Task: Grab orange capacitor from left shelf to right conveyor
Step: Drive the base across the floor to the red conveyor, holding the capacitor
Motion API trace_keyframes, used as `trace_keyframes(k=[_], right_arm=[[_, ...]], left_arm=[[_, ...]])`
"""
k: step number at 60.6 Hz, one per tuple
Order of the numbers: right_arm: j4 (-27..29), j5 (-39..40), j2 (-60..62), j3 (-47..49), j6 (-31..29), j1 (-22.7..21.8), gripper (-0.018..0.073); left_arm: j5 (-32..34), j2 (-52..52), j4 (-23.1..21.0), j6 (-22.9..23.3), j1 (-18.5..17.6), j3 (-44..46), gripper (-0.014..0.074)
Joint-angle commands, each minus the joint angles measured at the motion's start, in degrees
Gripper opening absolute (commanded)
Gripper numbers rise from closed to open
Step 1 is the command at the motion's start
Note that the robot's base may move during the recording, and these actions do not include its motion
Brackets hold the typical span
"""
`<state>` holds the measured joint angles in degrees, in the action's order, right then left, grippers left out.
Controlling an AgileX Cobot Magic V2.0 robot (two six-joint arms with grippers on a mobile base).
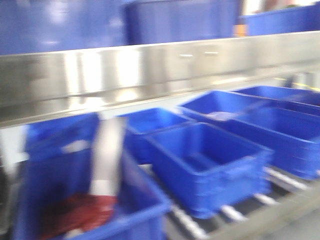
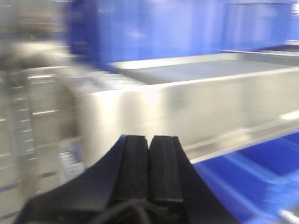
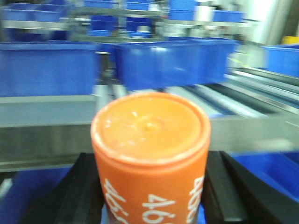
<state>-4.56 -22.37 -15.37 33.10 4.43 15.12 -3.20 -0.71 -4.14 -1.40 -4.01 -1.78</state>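
The orange capacitor point(image 3: 150, 154) fills the right wrist view, flat top toward the camera, white "4680" down its side. My right gripper point(image 3: 150, 186) is shut on it, one black finger point(image 3: 84, 191) on each side. The steel shelf point(image 3: 46, 126) rail runs behind it. In the left wrist view my left gripper point(image 2: 149, 161) is shut and empty, its black pads pressed together, facing a broad steel rail of the shelf point(image 2: 187, 112). The front view shows the shelf rail point(image 1: 150, 70) and blue bins point(image 1: 205, 165); no gripper shows there. The conveyor is partly in view under the bins.
Several blue bins point(image 3: 173, 60) stand on roller tracks behind the rail in the right wrist view. In the front view a near-left bin point(image 1: 75, 200) holds reddish items and a white strip. A perforated upright point(image 2: 21, 135) stands left of my left gripper. All views are motion-blurred.
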Motion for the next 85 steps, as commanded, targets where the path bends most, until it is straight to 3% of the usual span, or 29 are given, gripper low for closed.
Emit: trace_keyframes(k=[1,85], right_arm=[[-0.6,5.4,-0.5,1.4,-0.2,-0.1,0.0142],[-0.6,5.4,-0.5,1.4,-0.2,-0.1,0.0142]], left_arm=[[5.0,-0.7,-0.1,0.0,0.0,0.2,-0.0127],[5.0,-0.7,-0.1,0.0,0.0,0.2,-0.0127]])
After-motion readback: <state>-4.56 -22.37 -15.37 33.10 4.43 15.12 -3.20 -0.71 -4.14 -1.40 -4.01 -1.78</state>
